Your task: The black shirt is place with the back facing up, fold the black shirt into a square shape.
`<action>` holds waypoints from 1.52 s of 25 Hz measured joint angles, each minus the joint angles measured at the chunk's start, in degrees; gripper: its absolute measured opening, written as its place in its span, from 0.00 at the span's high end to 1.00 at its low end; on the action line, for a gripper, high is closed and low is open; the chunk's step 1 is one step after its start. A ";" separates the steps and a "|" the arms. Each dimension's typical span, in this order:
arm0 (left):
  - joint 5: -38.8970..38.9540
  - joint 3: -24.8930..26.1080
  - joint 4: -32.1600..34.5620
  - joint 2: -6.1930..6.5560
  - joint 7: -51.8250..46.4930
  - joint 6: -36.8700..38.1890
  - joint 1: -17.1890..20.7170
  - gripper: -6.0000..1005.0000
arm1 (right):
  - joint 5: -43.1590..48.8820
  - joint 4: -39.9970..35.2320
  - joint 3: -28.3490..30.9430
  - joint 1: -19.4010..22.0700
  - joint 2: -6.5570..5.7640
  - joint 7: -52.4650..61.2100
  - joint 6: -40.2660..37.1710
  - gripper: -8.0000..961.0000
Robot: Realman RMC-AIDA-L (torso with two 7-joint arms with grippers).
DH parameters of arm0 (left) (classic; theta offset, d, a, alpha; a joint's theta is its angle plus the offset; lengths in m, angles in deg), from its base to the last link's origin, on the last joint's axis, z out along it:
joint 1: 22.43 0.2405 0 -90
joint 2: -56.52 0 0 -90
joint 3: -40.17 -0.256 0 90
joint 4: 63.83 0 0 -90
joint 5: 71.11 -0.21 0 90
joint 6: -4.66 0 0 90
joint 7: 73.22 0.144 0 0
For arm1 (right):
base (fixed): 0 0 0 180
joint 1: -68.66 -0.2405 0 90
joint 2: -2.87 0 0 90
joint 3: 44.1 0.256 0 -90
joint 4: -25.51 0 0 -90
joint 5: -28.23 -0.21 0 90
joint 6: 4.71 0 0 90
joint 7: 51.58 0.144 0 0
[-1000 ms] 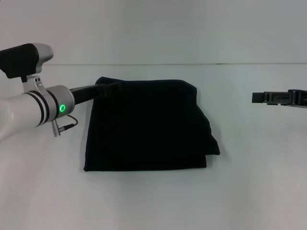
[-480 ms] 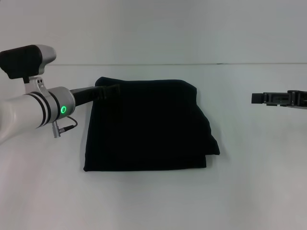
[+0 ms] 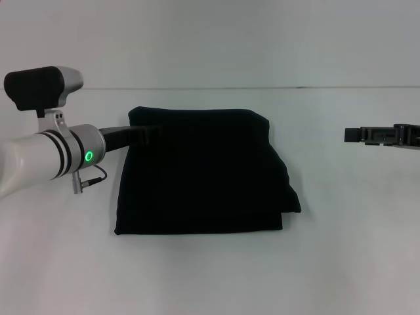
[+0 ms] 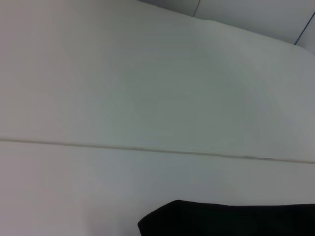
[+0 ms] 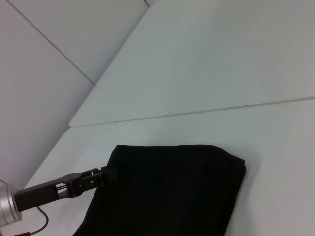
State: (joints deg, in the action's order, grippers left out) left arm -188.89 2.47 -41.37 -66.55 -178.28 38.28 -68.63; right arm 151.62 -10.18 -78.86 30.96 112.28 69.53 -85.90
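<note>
Your black shirt (image 3: 200, 172) lies near the middle of the white tabletop (image 3: 210, 275), already folded down into a compact, roughly square bundle. Its near and left edges look straight; the right side is less tidy, with an under-layer poking out toward the near right corner.

Judging from that shape, you are at the tail end of the folding, at the last tuck at the far left corner. The next move probably calls for finishing the left gripper's work at that corner, then deciding whether that ragged right edge needs squaring up.

Your left end effector (image 3: 146, 133) sits at the shirt's far left corner, its black fingers lying against or just over the cloth edge. Black on black, so I cannot tell whether it is pinching fabric or not; the right wrist view (image 5: 91, 180) shows its tip meeting the shirt's edge but does not settle it either.

Your right end effector (image 3: 354, 134) hangs well off to the shirt's right, touching nothing; its opening cannot be judged from this side-on view.
</note>
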 joint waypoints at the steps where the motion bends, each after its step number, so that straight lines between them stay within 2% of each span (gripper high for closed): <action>1: 0.17 -0.01 0.07 -0.07 -0.07 0.01 0.09 0.27 | 0.00 0.00 -0.02 0.00 0.00 0.00 0.01 0.09; 11: 0.19 0.07 -0.11 -0.01 -0.25 0.42 -0.43 0.64 | 0.00 0.00 -0.05 0.12 0.00 0.00 0.29 0.09; 14: 0.19 0.08 0.07 0.04 -0.26 1.16 -0.77 0.84 | 0.00 0.00 -0.05 0.18 0.00 0.00 0.44 0.10; 24: 0.19 0.09 0.11 0.20 -0.40 2.09 -2.04 0.94 | 0.00 0.00 -0.05 0.17 0.00 -0.08 0.51 0.10; 30: 0.20 0.45 0.36 0.08 -0.41 2.09 -1.47 0.94 | 0.00 0.00 -0.06 0.17 0.00 -0.09 0.51 0.11; 35: 0.93 1.83 3.13 -0.30 -1.44 2.70 1.09 0.94 | 0.52 0.00 -0.14 0.24 -0.07 -0.09 0.50 0.11; 38: 1.29 2.20 7.02 -0.60 -3.62 5.75 3.37 0.85 | 0.64 0.00 -0.04 0.42 -0.16 -0.09 0.51 0.11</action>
State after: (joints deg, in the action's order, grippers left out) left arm -187.60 4.67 -34.36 -67.15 -181.90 44.04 -65.26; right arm 152.26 -10.18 -78.90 31.38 112.12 69.44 -85.39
